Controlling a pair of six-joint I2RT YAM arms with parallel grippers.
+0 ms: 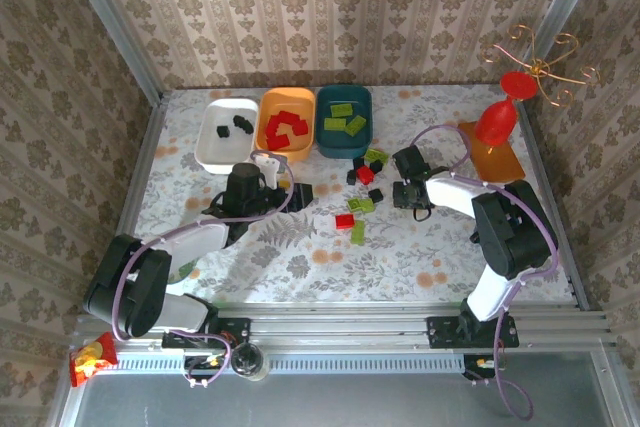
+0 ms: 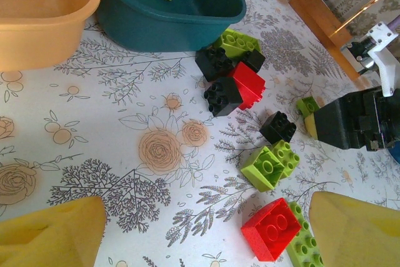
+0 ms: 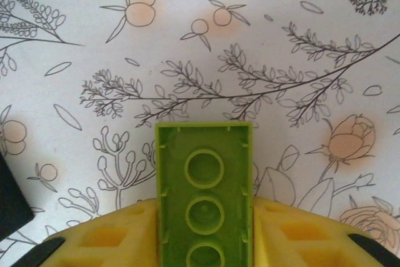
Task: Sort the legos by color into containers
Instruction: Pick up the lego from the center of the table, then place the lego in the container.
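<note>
- The lime green brick [image 3: 204, 154] is pinched underside-up between the right gripper's [image 3: 204, 217] yellow fingers, above bare tablecloth.
- Already sorted: black pieces in the white tray [image 1: 215, 154], red in the orange tray [image 1: 285, 154], green in the teal tray [image 1: 340, 146].
- Roughly ten loose legos [image 2: 234, 82] of all three colors remain near the teal tray.
- The left gripper [image 2: 206, 236] hangs beside them, fingers spread wide and empty.

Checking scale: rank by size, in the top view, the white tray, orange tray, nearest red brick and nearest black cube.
1. white tray and orange tray: alike, not ranked apart.
2. red brick.
3. black cube, smallest.
</note>
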